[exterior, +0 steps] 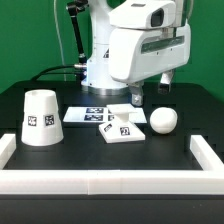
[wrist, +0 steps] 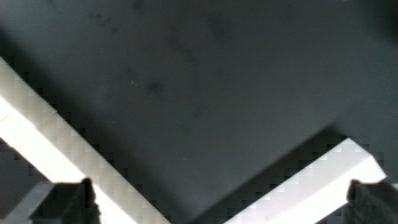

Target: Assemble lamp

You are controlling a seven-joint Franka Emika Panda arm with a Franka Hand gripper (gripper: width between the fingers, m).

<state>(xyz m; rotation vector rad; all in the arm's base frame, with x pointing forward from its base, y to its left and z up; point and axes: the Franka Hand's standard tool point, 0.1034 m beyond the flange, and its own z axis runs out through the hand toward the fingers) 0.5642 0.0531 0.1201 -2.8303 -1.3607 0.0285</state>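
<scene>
The arm's two-finger gripper (exterior: 150, 92) hangs over the black table (exterior: 100, 165), jaws spread wide and holding nothing. In front of it and a little to the exterior view's left lies the flat square white plastic lamp base (exterior: 122, 129), with the white ball bulb (exterior: 162, 121) near it. The tapered white shade (exterior: 40, 118) stands well off toward the exterior view's left. The base and shade visibly wear black-and-white square tags, too small to read.

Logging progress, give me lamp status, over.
Fingers open, empty. Base, bulb, shade separate on table, none joined. Marker board beside base.
</scene>
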